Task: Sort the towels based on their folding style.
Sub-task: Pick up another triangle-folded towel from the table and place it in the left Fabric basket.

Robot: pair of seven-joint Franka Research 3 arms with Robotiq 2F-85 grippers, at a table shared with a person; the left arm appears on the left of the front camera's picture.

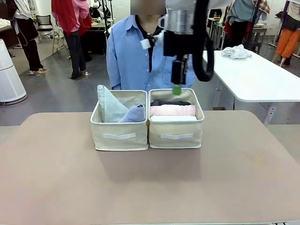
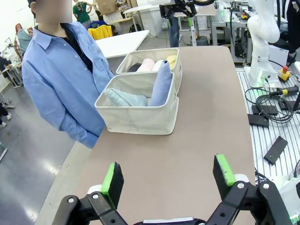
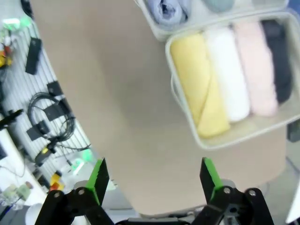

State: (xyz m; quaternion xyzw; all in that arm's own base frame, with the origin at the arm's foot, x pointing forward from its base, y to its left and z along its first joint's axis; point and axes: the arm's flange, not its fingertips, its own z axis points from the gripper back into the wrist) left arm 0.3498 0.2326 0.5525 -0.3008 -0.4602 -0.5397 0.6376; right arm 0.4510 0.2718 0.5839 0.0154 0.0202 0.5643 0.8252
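Two beige boxes stand side by side mid-table. The left box [image 1: 119, 136] holds two cone-shaped towels, pale teal [image 1: 110, 103] and light blue [image 1: 133, 114]. In the right box [image 1: 176, 136] lie rolled towels: dark grey [image 1: 169, 102], pink [image 1: 172, 110], white [image 1: 173, 118]. My right gripper [image 1: 176, 86] hangs just above that box's back edge. From its wrist, the yellow [image 3: 201, 79], white [image 3: 229, 70], pink [image 3: 255, 65] and dark grey [image 3: 279, 56] rolls lie side by side below the open, empty right gripper [image 3: 153, 172]. My left gripper [image 2: 168, 172] is open and empty over the table's left end, well apart from the boxes [image 2: 140, 119].
A person in a blue shirt [image 1: 129, 56] stands right behind the boxes at the table's far edge. Bare brown tabletop [image 1: 150, 187] spreads in front of and beside the boxes. A white table [image 1: 262, 75] with a white cloth heap [image 1: 236, 51] stands back right. Cables [image 2: 272, 103] lie beyond the table's side.
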